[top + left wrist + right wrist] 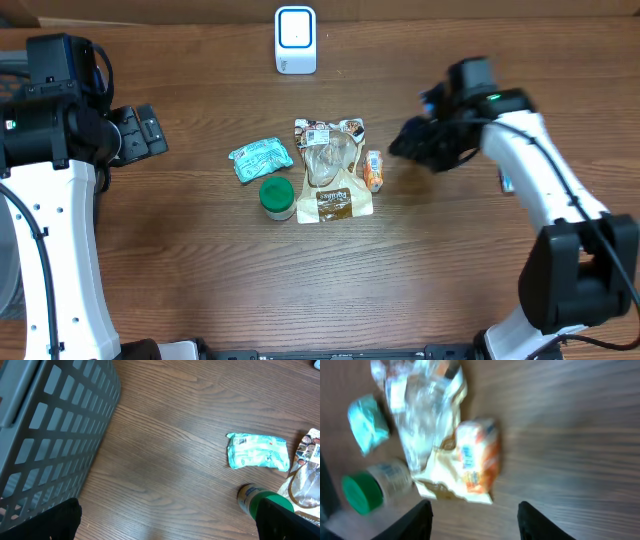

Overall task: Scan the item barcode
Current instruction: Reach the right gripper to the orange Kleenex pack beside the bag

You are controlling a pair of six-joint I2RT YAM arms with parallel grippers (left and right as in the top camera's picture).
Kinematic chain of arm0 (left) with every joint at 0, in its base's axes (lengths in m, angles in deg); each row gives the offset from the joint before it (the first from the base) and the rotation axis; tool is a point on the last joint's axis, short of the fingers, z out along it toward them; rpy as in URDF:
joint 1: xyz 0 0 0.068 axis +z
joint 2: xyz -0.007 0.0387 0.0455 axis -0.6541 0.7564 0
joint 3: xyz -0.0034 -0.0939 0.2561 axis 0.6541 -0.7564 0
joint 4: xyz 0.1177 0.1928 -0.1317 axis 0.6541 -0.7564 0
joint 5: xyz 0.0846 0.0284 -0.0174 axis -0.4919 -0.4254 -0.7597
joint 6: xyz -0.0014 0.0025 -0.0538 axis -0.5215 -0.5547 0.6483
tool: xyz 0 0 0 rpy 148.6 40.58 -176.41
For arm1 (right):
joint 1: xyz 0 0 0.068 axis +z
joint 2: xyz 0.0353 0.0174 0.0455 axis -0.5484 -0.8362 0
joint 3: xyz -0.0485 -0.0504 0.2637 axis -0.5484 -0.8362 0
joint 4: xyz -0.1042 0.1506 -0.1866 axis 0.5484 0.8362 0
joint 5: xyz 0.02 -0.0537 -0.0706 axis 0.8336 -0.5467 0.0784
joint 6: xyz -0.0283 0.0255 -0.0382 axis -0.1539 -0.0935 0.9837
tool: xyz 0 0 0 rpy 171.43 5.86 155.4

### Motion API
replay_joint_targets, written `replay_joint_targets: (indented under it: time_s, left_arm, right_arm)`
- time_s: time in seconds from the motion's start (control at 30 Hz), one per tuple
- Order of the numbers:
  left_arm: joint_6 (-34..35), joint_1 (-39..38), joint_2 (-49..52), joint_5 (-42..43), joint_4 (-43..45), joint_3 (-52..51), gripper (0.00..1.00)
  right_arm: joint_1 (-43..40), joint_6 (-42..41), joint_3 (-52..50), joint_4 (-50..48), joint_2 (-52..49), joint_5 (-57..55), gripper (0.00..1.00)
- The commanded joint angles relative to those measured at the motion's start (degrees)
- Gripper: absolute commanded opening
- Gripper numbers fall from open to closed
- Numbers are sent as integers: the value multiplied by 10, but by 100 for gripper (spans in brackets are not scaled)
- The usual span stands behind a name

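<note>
Orange packet point(374, 170) lies flat, touching the clear bag point(333, 172)

1. You look down on a dark brown wooden table point(200, 270), its grain running left to right.
2. Along the far edge you see a paler tan strip point(450, 8) beyond the tabletop.
3. At the far left sits a grey slatted basket point(50, 435).
4. Soft, even light leaves a faint sheen on the wood beside the basket.

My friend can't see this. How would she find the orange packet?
Find the white device at the table's far edge. In front of it lies a clear bag; the orange packet lies beside its right edge, the only orange thing there.
</note>
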Motion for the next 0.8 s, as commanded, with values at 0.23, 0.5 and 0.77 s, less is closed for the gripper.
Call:
replay_joint_targets:
  time_s: [0.23, 0.5, 0.77]
  left_arm:
    - [8, 2, 1, -5, 0, 1, 100]
    - [8, 2, 1, -5, 0, 1, 100]
    - [8, 2, 1, -5, 0, 1, 100]
  right_arm:
    - [77, -43, -92, -91, 6, -122, 60]
    - [96, -48, -137, -175, 5, -125, 59]
    - [97, -50, -155, -221, 0, -135, 44]
